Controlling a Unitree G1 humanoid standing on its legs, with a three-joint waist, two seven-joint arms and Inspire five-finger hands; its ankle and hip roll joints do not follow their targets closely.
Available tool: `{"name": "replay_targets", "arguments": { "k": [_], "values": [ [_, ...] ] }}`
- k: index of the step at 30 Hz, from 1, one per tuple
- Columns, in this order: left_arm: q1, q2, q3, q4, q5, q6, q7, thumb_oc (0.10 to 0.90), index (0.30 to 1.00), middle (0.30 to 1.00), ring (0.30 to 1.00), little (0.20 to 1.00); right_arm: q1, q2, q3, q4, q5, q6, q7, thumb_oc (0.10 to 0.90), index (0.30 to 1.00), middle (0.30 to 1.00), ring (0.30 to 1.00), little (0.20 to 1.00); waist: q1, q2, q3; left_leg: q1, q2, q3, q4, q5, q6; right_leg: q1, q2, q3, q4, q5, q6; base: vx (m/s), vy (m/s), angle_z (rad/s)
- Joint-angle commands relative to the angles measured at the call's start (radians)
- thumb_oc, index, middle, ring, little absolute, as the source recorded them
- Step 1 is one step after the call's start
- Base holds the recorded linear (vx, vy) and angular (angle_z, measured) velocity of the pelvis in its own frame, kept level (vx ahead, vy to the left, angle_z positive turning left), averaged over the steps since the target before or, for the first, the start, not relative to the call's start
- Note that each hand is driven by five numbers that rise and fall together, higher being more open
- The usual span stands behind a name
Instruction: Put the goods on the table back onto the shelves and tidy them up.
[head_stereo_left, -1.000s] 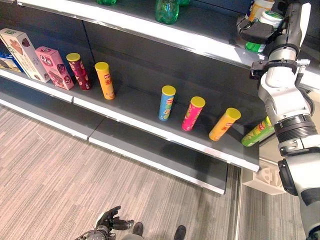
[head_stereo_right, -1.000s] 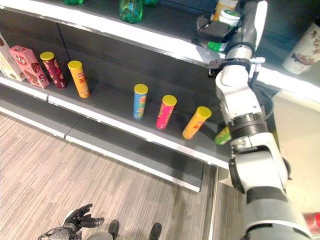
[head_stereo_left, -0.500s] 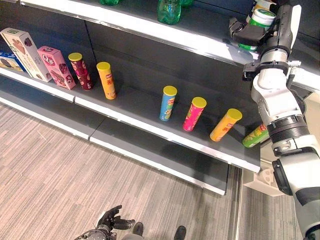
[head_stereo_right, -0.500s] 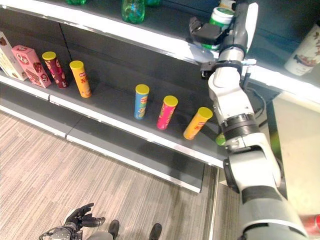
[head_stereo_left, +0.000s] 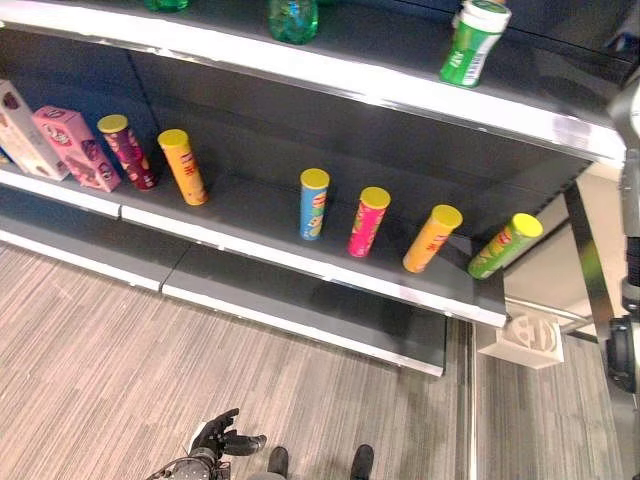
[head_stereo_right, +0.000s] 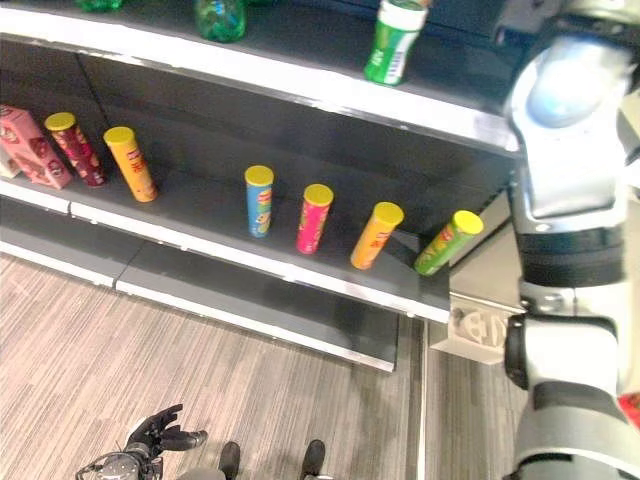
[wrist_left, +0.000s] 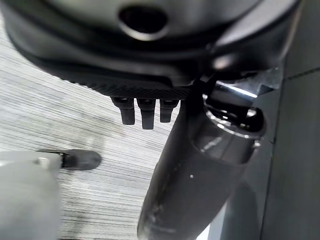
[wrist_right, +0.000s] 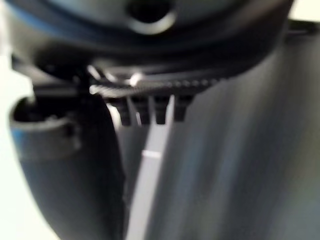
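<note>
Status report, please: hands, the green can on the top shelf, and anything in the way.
Left hand low over the floor, open, empty. Right hand open, empty. Green can upright on the top shelf, nothing touching it. Nothing in the way.

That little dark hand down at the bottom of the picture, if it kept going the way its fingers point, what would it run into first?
The left hand hangs low, its relaxed fingers pointing out sideways above the grey floor. The way looks free as far as the picture shows; depth is hard to judge.
</note>
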Motion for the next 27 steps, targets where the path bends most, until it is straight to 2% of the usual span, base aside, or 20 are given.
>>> {"name": "replay_targets", "arguments": {
  "k": [1, 2, 3, 4, 6, 10, 15, 18, 19, 20, 22, 26, 27],
  "values": [
    [-0.011, 0.035, -0.021, 0.003, 0.001, -0.034, 0.002, 0.8, 0.9, 0.9, 0.9, 0.9, -0.05, -0.026, -0.023, 0.043, 0.028, -0.073, 0.01, 0.8, 0.9, 0.9, 0.9, 0.9, 0.027, -0.043, -0.082, -0.049, 0.002, 0.048, 0.001, -0.015, -0.009, 0.072, -0.059, -0.01, 0.007, -0.018, 0.092, 0.0, 0.0, -0.39],
    [-0.011, 0.035, -0.021, 0.003, 0.001, -0.034, 0.002, 0.8, 0.9, 0.9, 0.9, 0.9, -0.05, -0.026, -0.023, 0.043, 0.028, -0.073, 0.01, 0.8, 0.9, 0.9, 0.9, 0.9, 0.027, -0.043, -0.082, -0.049, 0.002, 0.048, 0.001, -0.015, -0.009, 0.072, -0.059, -0.01, 0.007, -0.018, 0.092, 0.02, 0.057, -0.31],
    [0.007, 0.011, 0.033, 0.025, 0.032, -0.043, -0.045, 0.8, 0.9, 0.9, 0.9, 0.9, 0.389, -0.098, -0.336, -0.228, 0.23, -0.202, 0.199, 0.8, 0.9, 0.9, 0.9, 0.9, -0.071, -0.022, -0.083, -0.029, 0.015, 0.122, 0.001, -0.035, -0.003, 0.026, -0.045, 0.079, 0.007, 0.006, 0.101, 0.02, 0.057, 0.01],
    [0.008, 0.015, 0.029, 0.026, 0.033, -0.043, -0.045, 0.8, 0.9, 0.9, 0.9, 0.9, 0.405, -0.096, -0.351, -0.234, 0.235, -0.203, 0.204, 0.8, 0.9, 0.9, 0.9, 0.9, -0.065, -0.025, -0.085, -0.029, 0.016, 0.125, 0.001, -0.036, -0.003, 0.025, -0.044, 0.081, 0.007, 0.007, 0.101, 0.03, 0.066, 0.16],
    [0.006, 0.003, 0.043, 0.034, 0.037, -0.046, -0.053, 0.8, 0.9, 0.9, 0.9, 0.9, 0.521, -0.091, -0.432, -0.249, 0.252, -0.203, 0.225, 0.8, 0.9, 0.9, 0.9, 0.9, -0.099, -0.02, -0.085, -0.022, 0.017, 0.15, 0.001, -0.041, -0.003, 0.012, -0.042, 0.108, 0.007, 0.017, 0.104, 0.03, 0.026, -0.65],
    [-0.004, -0.007, 0.024, 0.051, 0.069, -0.056, -0.066, 0.8, 0.9, 0.9, 0.9, 0.9, 0.716, -0.065, -0.579, -0.235, 0.31, -0.211, 0.25, 0.8, 0.9, 0.9, 0.9, 0.9, -0.14, -0.016, -0.087, -0.007, 0.023, 0.201, 0.001, -0.055, -0.001, -0.014, -0.033, 0.164, 0.007, 0.033, 0.112, 0.03, 0.034, -1.02],
    [-0.024, -0.004, 0.001, 0.055, 0.088, -0.063, -0.071, 0.8, 0.9, 0.9, 0.9, 0.9, 0.803, -0.082, -0.643, -0.126, 0.377, -0.208, 0.243, 0.8, 0.9, 0.9, 0.9, 0.9, -0.191, -0.01, -0.092, 0.022, 0.03, 0.269, 0.001, -0.078, -0.001, -0.035, -0.02, 0.225, 0.007, 0.053, 0.132, 0.05, 0.028, -0.63],
    [-0.033, -0.003, 0.001, 0.061, 0.084, -0.065, -0.07, 0.8, 0.9, 0.9, 0.9, 0.9, 0.821, -0.094, -0.653, -0.062, 0.403, -0.209, 0.242, 0.8, 0.9, 0.9, 0.9, 0.9, -0.195, -0.017, -0.094, 0.025, 0.032, 0.298, 0.001, -0.072, -0.003, -0.05, -0.014, 0.251, 0.007, 0.067, 0.134, 0.0, -0.004, -0.39],
    [-0.033, -0.001, 0.003, 0.06, 0.083, -0.069, -0.074, 0.8, 0.9, 0.9, 0.9, 0.9, 0.87, -0.094, -0.661, 0.005, 0.439, -0.193, 0.274, 0.8, 0.9, 0.9, 0.9, 0.9, -0.209, -0.016, -0.091, 0.038, 0.036, 0.316, 0.001, -0.083, -0.003, -0.051, -0.008, 0.263, 0.007, 0.068, 0.141, 0.02, 0.001, -0.47],
    [-0.033, 0.0, 0.002, 0.06, 0.083, -0.069, -0.074, 0.8, 0.9, 0.9, 0.9, 0.9, 0.872, -0.096, -0.664, 0.009, 0.443, -0.195, 0.278, 0.8, 0.9, 0.9, 0.9, 0.9, -0.204, -0.019, -0.092, 0.035, 0.036, 0.321, 0.001, -0.075, -0.004, -0.056, -0.008, 0.268, 0.007, 0.074, 0.139, 0.02, 0.014, -0.38],
    [-0.025, 0.006, 0.019, 0.067, 0.086, -0.073, -0.089, 0.8, 0.9, 0.9, 0.9, 0.9, 0.957, -0.122, -0.671, 0.103, 0.452, -0.132, 0.339, 0.8, 0.9, 0.9, 0.9, 0.9, -0.224, -0.028, -0.084, 0.049, 0.043, 0.342, 0.001, -0.083, -0.005, -0.058, 0.002, 0.287, 0.007, 0.073, 0.144, 0.0, -0.011, -0.31],
    [-0.024, 0.007, 0.028, 0.079, 0.085, -0.071, -0.099, 0.8, 0.9, 0.9, 0.9, 0.9, 1.01, -0.11, -0.664, 0.167, 0.486, -0.108, 0.391, 0.8, 0.9, 0.9, 0.9, 0.9, -0.225, -0.035, -0.079, 0.063, 0.049, 0.365, 0.001, -0.083, -0.009, -0.062, 0.012, 0.311, 0.007, 0.074, 0.144, 0.01, -0.029, -0.36],
    [-0.023, 0.006, 0.03, 0.081, 0.092, -0.07, -0.104, 0.8, 0.9, 0.9, 0.9, 0.9, 1.025, -0.111, -0.657, 0.175, 0.457, -0.088, 0.401, 0.8, 0.9, 0.9, 0.9, 0.9, -0.229, -0.037, -0.078, 0.066, 0.05, 0.369, 0.001, -0.083, -0.009, -0.063, 0.016, 0.315, 0.007, 0.073, 0.144, 0.02, -0.032, -0.34]
  ]
}}
